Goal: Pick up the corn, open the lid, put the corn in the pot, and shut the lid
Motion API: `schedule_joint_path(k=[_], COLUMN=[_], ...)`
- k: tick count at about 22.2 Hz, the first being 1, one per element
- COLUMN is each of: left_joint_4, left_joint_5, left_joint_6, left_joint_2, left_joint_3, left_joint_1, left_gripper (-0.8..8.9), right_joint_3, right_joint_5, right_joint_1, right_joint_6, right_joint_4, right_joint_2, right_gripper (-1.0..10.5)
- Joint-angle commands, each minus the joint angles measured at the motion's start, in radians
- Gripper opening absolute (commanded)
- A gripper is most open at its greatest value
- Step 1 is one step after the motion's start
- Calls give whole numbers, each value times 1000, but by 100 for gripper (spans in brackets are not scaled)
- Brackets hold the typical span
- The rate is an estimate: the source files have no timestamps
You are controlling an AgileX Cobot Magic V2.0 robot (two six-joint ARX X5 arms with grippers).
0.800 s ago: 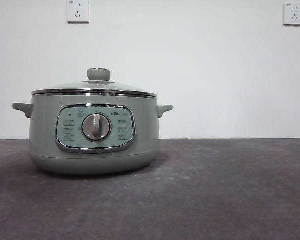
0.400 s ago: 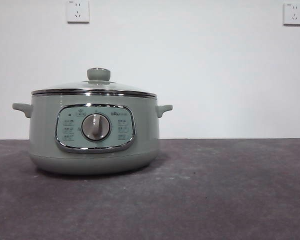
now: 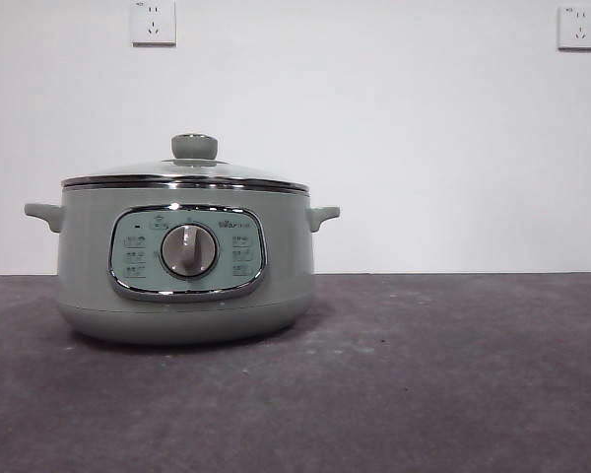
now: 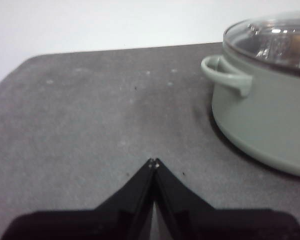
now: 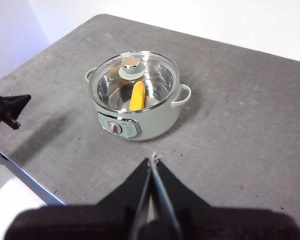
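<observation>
A sage-green pot (image 3: 185, 286) with a smooth, softly glossy body, a chrome-framed panel and a brushed grey dial (image 3: 189, 249). Its lid (image 3: 185, 170) is clear glass with a shiny steel rim and a matt green knob. The table (image 3: 424, 384) is matt, mottled dark grey. Both grippers' jaws are matt black.

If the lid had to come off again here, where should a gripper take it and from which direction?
By the sage-green knob at the centre of the lid, coming straight down from above. The lid sits flat on the pot, its steel rim flush, so the raised knob is probably the only part two jaws can close around.
</observation>
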Motion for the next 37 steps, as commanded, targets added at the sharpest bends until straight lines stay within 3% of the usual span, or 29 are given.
schedule_joint_path(k=[1, 6, 11, 16, 37], left_joint_4=[11, 36, 42, 43, 43], left_joint_5=[0, 72, 282, 278, 278], left_joint_6=[-39, -59, 10, -32, -31], left_joint_2=[-43, -41, -41, -41, 15], left_joint_3=[-50, -70, -70, -70, -69], left_joint_1=[3, 3, 0, 2, 2], left_gripper=[-2, -2, -2, -2, -2], right_joint_3=[-6, -6, -6, -6, -6], right_joint_5=[18, 26, 27, 26, 26], right_joint_1=[0, 0, 0, 0, 0], right_joint_6=[-5, -4, -4, -4, -4], right_joint_4=[-24, -24, -24, -24, -24], right_joint_2=[3, 10, 16, 17, 23], right_gripper=[1, 1, 1, 1, 1])
